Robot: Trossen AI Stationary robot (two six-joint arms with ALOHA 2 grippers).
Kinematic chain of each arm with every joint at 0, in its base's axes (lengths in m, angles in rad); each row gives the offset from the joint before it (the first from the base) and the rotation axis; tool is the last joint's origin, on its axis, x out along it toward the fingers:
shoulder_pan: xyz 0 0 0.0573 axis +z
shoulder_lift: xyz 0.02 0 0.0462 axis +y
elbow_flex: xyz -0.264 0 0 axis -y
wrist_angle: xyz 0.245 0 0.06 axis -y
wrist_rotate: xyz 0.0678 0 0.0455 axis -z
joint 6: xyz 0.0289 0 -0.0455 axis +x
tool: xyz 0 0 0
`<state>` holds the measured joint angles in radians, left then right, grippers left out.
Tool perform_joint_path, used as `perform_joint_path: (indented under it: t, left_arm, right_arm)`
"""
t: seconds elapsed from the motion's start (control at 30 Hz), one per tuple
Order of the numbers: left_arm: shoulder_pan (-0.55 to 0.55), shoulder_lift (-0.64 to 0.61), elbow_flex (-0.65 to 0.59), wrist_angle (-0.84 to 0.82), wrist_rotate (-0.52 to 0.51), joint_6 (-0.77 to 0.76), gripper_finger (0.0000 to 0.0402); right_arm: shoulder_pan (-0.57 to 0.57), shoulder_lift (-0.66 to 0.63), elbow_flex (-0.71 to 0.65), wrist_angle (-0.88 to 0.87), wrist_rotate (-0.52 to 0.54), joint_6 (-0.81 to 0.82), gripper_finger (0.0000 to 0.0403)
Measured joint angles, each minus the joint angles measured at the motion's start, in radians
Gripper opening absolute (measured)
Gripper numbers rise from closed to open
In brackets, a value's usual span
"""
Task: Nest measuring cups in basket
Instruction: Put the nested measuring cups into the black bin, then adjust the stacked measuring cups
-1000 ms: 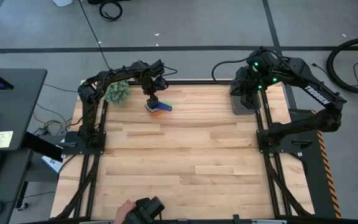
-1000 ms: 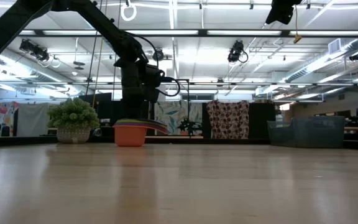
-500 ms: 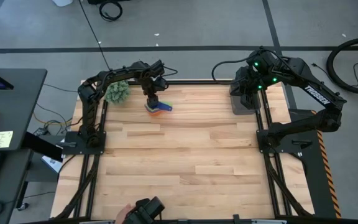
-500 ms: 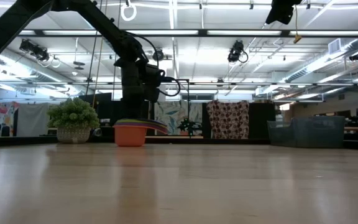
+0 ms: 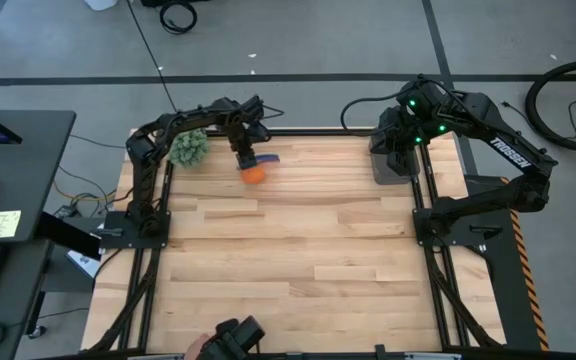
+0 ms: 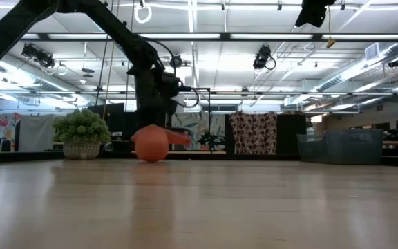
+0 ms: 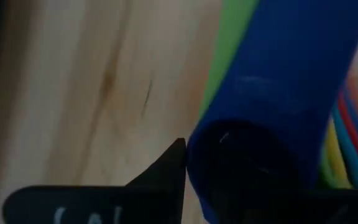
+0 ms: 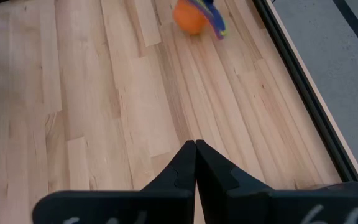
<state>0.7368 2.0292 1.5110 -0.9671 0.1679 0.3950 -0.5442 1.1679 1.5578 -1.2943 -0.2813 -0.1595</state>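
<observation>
Left end effector (image 5: 247,155) at bench's (image 5: 298,250) 11 o'clock, fingers clamped on handles of nested measuring cups (image 5: 255,172); the stack is tipped, orange bottom showing. Wrist view: dark blue handle (image 7: 291,93) against finger. Right end effector (image 8: 195,149) pinched closed, empty, near basket (image 5: 393,165) at 1 o'clock.

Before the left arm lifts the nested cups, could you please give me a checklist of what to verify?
1. Left tool on the cup handles: ok, the dark blue handle sits against a finger.
2. Grip fully closed: no, a small gap remains.
3. Measuring cups nested together: ok, tipped on their side.
4. Basket free to receive: cannot tell, the right arm covers it from above.
5. Right tool shut, away from the cups: ok.
</observation>
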Motion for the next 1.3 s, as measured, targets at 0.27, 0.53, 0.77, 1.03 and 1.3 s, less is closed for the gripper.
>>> perform_joint_path:
  t: [0.27,0.53,0.77,1.03,1.3]
  left_arm:
    - [-0.003,0.0,-0.003,-0.007,-0.02,-0.064,0.0046]
    - [-0.008,-0.001,-0.002,-0.003,-0.02,-0.062,0.0023]
    - [-0.008,-0.002,-0.001,0.01,-0.02,-0.063,0.0014]
    - [-0.008,-0.003,0.0,0.088,-0.026,-0.06,0.0014]
    - [-0.008,-0.004,0.0,0.115,-0.015,-0.06,0.0014]
  right_arm:
    - [0.0,0.0,0.0,0.0,0.0,0.0,0.0015]
    - [0.0,0.0,0.0,0.0,0.0,0.0,0.0015]
    - [0.0,0.0,0.0,0.0,0.0,0.0,0.0015]
    - [0.0,0.0,0.0,0.0,0.0,0.0,0.0015]
    - [0.0,0.0,0.0,0.0,0.0,0.0,0.0015]
